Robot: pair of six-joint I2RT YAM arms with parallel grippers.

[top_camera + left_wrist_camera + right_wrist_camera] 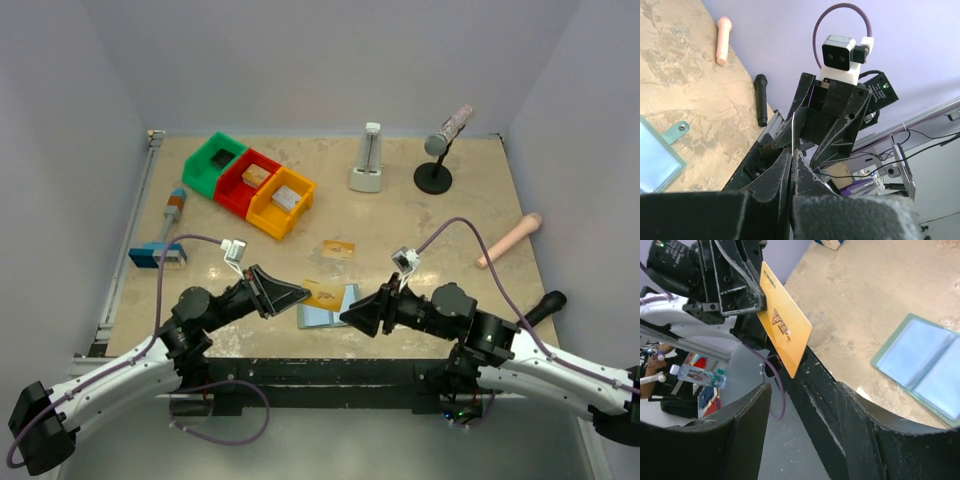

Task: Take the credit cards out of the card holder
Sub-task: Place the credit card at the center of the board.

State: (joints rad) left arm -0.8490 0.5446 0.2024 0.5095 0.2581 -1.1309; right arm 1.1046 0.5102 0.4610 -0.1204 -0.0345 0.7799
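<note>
Credit card (785, 332) clear of the card holder (922, 367), pinched on edge by the left gripper (792, 150).
Judged light, stiff, slick-faced, apt to pivot in a corner grip; best taken across its free lower half, pads on both flat faces. Orange-gold, "VIP" printed, hanging above the table (865, 295) between both arms. Nearby the card holder lies open and flat, pale blue panels, teal border. Facing the card, the right gripper (352, 316) stands jaws apart, empty.

"How do the arms stand?"
"Both reach into the lower centre of the top view, tips facing each other."
"And the grippers?"
"Left gripper (303, 293) pinches an orange-gold card (785, 327); right gripper (347, 316) is spread wide."
</note>
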